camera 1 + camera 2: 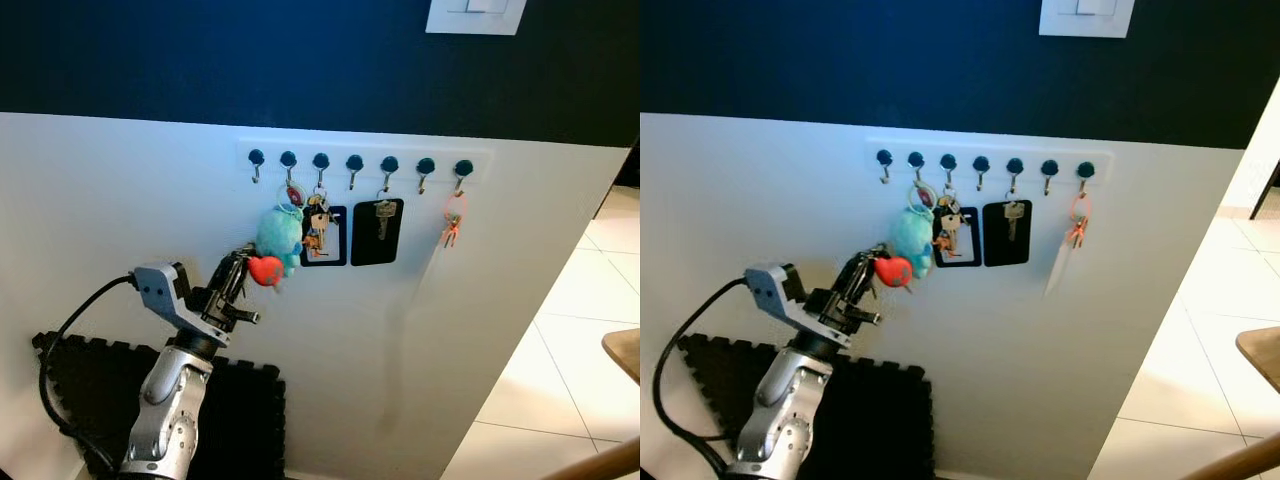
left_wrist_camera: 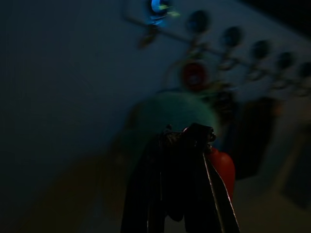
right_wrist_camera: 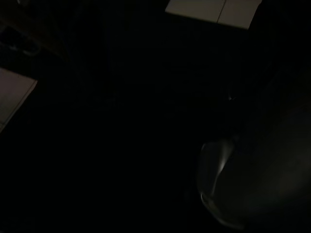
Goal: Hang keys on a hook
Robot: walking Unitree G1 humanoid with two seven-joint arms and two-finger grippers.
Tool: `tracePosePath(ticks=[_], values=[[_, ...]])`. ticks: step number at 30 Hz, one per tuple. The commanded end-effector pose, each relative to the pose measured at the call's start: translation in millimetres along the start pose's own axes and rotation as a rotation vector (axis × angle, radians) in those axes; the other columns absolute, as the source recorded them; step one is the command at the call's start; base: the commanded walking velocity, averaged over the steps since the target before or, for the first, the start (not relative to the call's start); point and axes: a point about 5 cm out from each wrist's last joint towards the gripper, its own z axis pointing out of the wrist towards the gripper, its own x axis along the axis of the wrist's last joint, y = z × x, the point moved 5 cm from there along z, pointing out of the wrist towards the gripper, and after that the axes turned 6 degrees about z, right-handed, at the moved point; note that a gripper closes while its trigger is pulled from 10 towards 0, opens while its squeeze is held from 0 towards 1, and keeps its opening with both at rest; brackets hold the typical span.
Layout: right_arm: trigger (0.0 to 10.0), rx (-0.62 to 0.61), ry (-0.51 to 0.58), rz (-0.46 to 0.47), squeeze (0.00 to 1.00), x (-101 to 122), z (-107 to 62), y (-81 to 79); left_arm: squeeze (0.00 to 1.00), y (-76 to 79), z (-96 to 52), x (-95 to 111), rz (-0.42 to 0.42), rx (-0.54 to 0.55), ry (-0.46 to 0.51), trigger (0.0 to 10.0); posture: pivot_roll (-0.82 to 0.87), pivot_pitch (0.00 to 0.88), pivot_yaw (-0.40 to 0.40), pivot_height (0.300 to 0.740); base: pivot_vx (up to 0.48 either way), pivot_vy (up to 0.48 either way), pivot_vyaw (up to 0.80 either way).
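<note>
A white rail with several dark-knobbed hooks (image 1: 360, 160) is fixed to the white wall. From its second hook hangs a key ring with a teal plush (image 1: 280, 232) and a red charm (image 1: 265, 270). My left gripper (image 1: 240, 265) is raised just left of and below the plush. Its fingers (image 2: 214, 189) look pressed together, and the red charm (image 2: 223, 167) lies against the outer side of one. The teal plush (image 2: 170, 114) hangs blurred just beyond the fingertips. The right wrist view is nearly black.
Other hooks carry a bunch of keys (image 1: 318, 225) before a black tag, a silver key (image 1: 384, 215) on a second black tag, and an orange key ring (image 1: 453, 228). A light switch (image 1: 476, 15) sits above. A black foam mat (image 1: 90, 400) leans low left; tile floor (image 1: 590, 330) on the right.
</note>
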Motion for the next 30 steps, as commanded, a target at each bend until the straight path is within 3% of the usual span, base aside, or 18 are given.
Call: tracePosePath(ticks=[1,2,3,4,8,13,15,16,17,21,27,30], values=[[10.0,0.015,0.169,0.058,0.00,33.2,-0.6,-3.1,0.00,7.0,2.2,5.6,-0.019,-0.041,0.014,10.0,0.06,0.097,-0.001,0.740,0.000,0.000,0.00],[10.0,0.015,0.169,0.058,0.00,33.2,-0.6,-3.1,0.00,7.0,2.2,5.6,-0.019,-0.041,0.014,10.0,0.06,0.097,-0.001,0.740,0.000,0.000,0.00],[10.0,0.024,0.305,0.052,0.00,62.0,-4.1,-5.0,0.00,7.3,3.4,7.6,-0.024,-0.049,0.017,10.0,0.06,0.096,0.000,0.740,0.000,0.000,0.00],[10.0,0.024,0.305,0.052,0.00,62.0,-4.1,-5.0,0.00,7.3,3.4,7.6,-0.024,-0.049,0.017,10.0,0.06,0.096,0.000,0.740,0.000,0.000,0.00],[10.0,0.060,0.605,0.011,0.00,129.8,-23.2,-11.3,0.00,3.4,3.2,10.9,-0.007,-0.067,0.012,10.0,0.05,0.096,-0.003,0.740,0.000,0.000,0.00],[10.0,0.110,0.741,0.017,0.00,159.5,-37.7,-16.3,0.00,-5.2,2.9,17.3,-0.012,-0.038,0.026,10.0,0.06,0.094,-0.005,0.740,0.000,0.000,0.00],[10.0,0.191,0.870,0.004,0.00,182.2,-54.9,-28.6,0.00,-9.0,6.7,26.2,-0.018,-0.031,0.052,10.0,0.06,0.092,-0.011,0.740,0.000,0.000,0.00],[10.0,0.191,0.870,0.004,0.00,182.2,-54.9,-28.6,0.00,-9.0,6.7,26.2,-0.018,-0.031,0.052,10.0,0.06,0.092,-0.011,0.740,0.000,0.000,0.00],[10.0,0.244,0.966,-0.021,0.00,194.8,-69.0,-38.1,0.00,-10.1,10.4,31.8,-0.032,-0.033,0.069,10.0,0.06,0.092,-0.009,0.740,0.000,0.000,0.00],[10.0,0.343,1.104,-0.072,0.00,209.2,-93.1,-54.6,0.00,-12.6,17.7,38.4,-0.084,-0.029,0.097,10.0,0.06,0.092,-0.009,0.740,0.000,0.000,0.00],[10.0,0.394,1.169,-0.118,0.00,215.7,-107.2,-64.8,0.00,-7.2,25.3,41.2,-0.112,-0.057,0.112,10.0,0.05,0.091,-0.009,0.740,0.000,0.000,0.00],[10.0,0.400,1.231,-0.099,0.00,227.7,-119.8,-66.4,0.00,4.3,34.0,42.4,-0.203,-0.098,0.123,10.0,0.05,0.091,-0.005,0.740,0.000,0.000,0.00]])
